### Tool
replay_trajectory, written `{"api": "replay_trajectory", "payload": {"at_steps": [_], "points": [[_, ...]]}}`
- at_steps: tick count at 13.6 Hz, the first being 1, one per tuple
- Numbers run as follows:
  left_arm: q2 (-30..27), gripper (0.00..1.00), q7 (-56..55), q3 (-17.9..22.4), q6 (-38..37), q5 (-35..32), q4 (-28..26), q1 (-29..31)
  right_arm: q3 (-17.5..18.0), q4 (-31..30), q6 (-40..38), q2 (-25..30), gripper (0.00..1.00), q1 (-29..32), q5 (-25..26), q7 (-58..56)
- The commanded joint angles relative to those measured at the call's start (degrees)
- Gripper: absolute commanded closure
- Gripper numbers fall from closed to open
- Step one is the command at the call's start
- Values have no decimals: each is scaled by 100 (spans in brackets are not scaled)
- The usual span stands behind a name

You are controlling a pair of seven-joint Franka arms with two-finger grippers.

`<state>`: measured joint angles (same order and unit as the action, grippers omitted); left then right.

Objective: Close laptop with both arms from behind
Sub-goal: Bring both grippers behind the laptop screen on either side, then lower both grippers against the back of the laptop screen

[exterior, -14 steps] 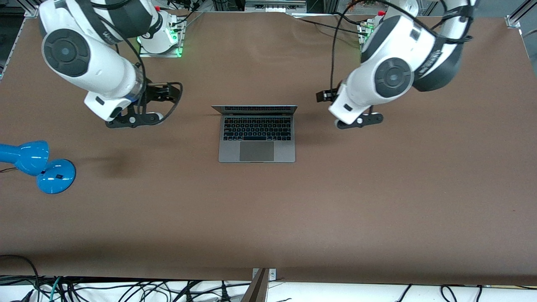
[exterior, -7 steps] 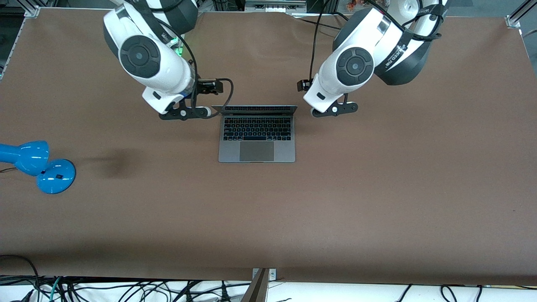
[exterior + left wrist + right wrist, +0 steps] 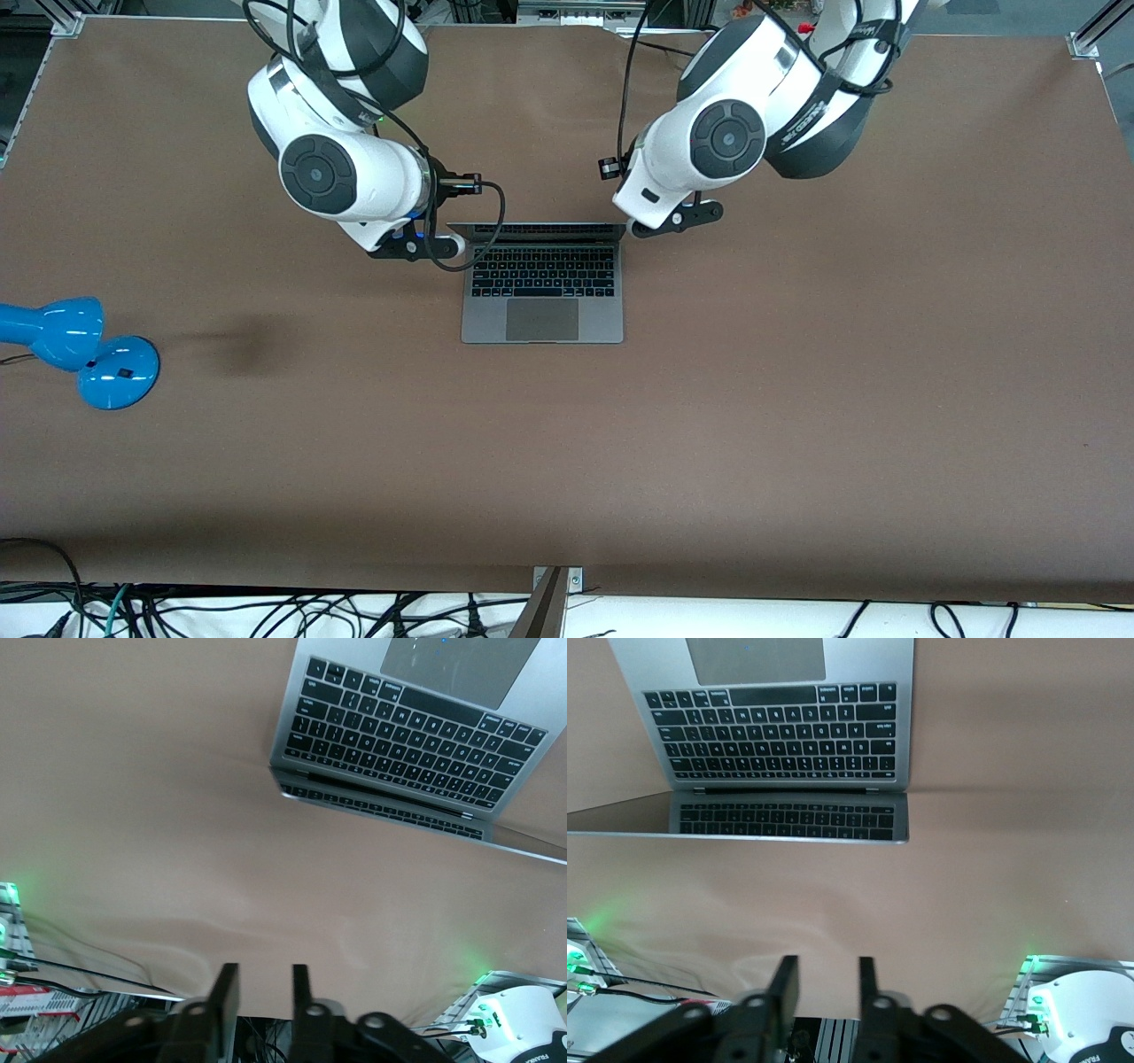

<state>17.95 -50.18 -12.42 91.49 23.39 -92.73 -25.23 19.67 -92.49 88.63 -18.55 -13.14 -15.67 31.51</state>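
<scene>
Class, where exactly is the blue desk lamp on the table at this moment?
In the front view, the blue desk lamp sits at the right arm's end of the brown table, nearer the front camera than the open laptop and well apart from it.

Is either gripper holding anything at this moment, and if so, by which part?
Nothing is held. The left gripper and right gripper are open with empty gaps, near the open laptop's lid corners.

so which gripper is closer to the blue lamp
Right. The right gripper hangs by the laptop lid's corner toward the lamp; the left gripper is at the lid's other corner, toward the left arm's end.
</scene>
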Motion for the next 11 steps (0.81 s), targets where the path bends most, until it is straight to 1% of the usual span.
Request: {"api": "replay_trajectory", "payload": {"at_steps": [1,3,5,7,10,11], "points": [[270,100,-315,56,237,402,115,-113,11,-102,5,-148,98,5,-138,-31],[383,100,-764,56,570,429,115,-236,11,-155,31,-280,98,-22,-138,-40],[576,100,-765,56,651,403,124,-246,11,-155,49,-455,98,-57,-138,-40],[700,100,-774,64,896,360,115,-420,11,-155,58,-570,98,-66,-129,-31],[928,100,-677,73,932,307,124,-430,2,-155,347,-614,100,-66,-129,-40],[947,100,-625,73,984,185,115,-413,10,-155,426,-658,100,-66,-121,-40]]}}
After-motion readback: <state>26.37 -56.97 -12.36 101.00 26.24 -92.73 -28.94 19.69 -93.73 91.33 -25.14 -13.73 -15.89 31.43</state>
